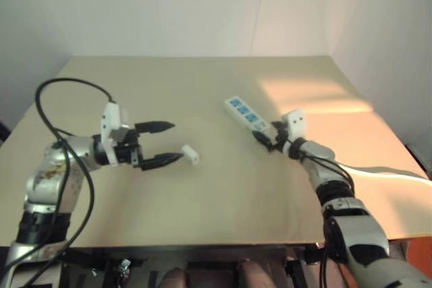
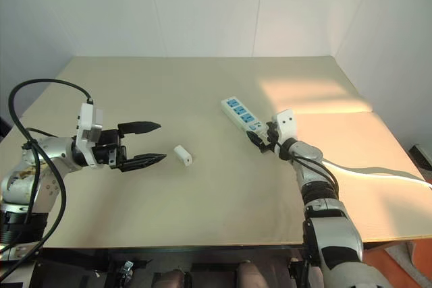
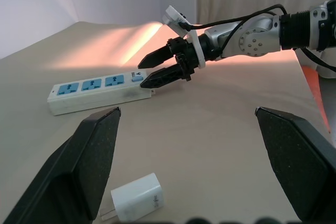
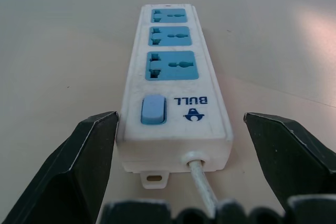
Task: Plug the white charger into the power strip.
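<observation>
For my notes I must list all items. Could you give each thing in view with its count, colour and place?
power strip: one, white with three blue sockets and a blue switch, flat on the table, right of centre.
cord: one, white, runs from the strip's switch end to the table's right edge.
white charger: one, white, lying on the table near the centre.
table: one, beige.
left hand: one, black fingers, open, beside the charger.
right hand: one, black fingers, open, either side of the strip's switch end.
</observation>
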Controlling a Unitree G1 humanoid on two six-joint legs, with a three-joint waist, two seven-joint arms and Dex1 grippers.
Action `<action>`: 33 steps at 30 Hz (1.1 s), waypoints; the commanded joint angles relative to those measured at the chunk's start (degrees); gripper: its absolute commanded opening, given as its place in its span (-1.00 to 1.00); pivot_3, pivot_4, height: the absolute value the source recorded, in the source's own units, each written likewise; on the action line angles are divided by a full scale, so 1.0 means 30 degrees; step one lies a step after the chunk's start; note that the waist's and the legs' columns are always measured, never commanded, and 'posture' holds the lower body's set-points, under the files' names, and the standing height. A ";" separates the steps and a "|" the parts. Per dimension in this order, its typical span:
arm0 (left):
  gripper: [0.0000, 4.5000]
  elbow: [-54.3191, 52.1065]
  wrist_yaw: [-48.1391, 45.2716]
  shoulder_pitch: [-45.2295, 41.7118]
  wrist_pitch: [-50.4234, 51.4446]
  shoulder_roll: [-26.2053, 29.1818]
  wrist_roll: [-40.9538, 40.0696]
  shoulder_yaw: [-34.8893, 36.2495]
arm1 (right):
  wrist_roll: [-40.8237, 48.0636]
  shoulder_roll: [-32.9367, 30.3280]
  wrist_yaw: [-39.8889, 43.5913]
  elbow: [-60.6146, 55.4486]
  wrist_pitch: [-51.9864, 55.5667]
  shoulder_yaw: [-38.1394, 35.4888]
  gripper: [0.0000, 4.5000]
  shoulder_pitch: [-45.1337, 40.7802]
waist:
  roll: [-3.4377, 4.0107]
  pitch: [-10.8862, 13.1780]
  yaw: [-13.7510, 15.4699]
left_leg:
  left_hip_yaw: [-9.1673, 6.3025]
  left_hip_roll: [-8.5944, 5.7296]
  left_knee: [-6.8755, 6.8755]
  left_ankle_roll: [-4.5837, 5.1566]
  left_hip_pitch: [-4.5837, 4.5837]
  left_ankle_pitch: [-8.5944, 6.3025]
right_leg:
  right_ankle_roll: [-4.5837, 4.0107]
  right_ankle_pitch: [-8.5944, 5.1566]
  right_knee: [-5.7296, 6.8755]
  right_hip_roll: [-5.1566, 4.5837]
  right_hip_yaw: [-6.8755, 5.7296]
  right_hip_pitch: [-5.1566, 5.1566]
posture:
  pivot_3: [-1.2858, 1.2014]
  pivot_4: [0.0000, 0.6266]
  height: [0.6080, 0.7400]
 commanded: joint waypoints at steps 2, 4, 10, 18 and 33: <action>0.99 -0.0688 -0.0084 0.0205 -0.0419 0.0087 0.0022 0.0145 | 0.0077 0.0178 0.0628 0.1327 -0.0746 -0.0350 1.00 -0.1055 | 0.0000 0.0000 -0.0007 | -0.0006 0.0002 -0.0004 0.0000 -0.0001 0.0000 | 0.0000 0.0000 0.0000 0.0003 -0.0004 -0.0001 | 0.03 -0.52 1.00; 0.99 -0.0665 -0.0072 0.0174 -0.0514 0.0053 0.0142 0.0054 | 0.0114 0.0299 0.0914 0.1873 -0.0874 -0.0442 1.00 -0.1302 | 0.0001 0.0000 -0.0009 | -0.0007 0.0001 -0.0004 0.0000 0.0002 0.0000 | 0.0000 0.0000 0.0002 0.0003 -0.0004 0.0000 | 0.03 -0.52 1.00; 1.00 -0.0788 0.0089 0.0129 -0.0524 -0.0033 0.0178 0.0021 | 0.0310 0.0535 0.1132 0.2947 -0.0871 -0.0910 0.83 -0.1892 | 0.0003 0.0002 -0.0028 | -0.0006 0.0001 -0.0007 0.0000 0.0002 0.0000 | -0.0001 0.0001 0.0000 0.0003 -0.0001 -0.0002 | 0.03 -0.52 1.00; 1.00 -0.0921 0.0113 0.0287 -0.0578 -0.0126 0.0160 -0.0008 | 0.0069 0.0174 0.1299 0.1470 -0.1678 -0.0738 0.51 -0.0504 | 0.0003 0.0001 -0.0032 | -0.0006 0.0002 -0.0008 0.0000 0.0012 0.0000 | -0.0002 0.0001 0.0007 0.0004 -0.0001 0.0002 | 0.03 -0.52 1.00; 1.00 0.0271 -0.1133 -0.0672 -0.0704 -0.0436 0.0497 -0.0933 | 0.3861 -0.3646 0.2560 -1.7438 0.6973 -0.1675 0.51 1.1306 | 0.0006 -0.0001 0.0256 | 0.0023 -0.0004 0.0011 0.0000 0.0062 0.0000 | 0.0011 -0.0006 0.0003 0.0007 0.0011 0.0058 | 0.03 -0.52 1.00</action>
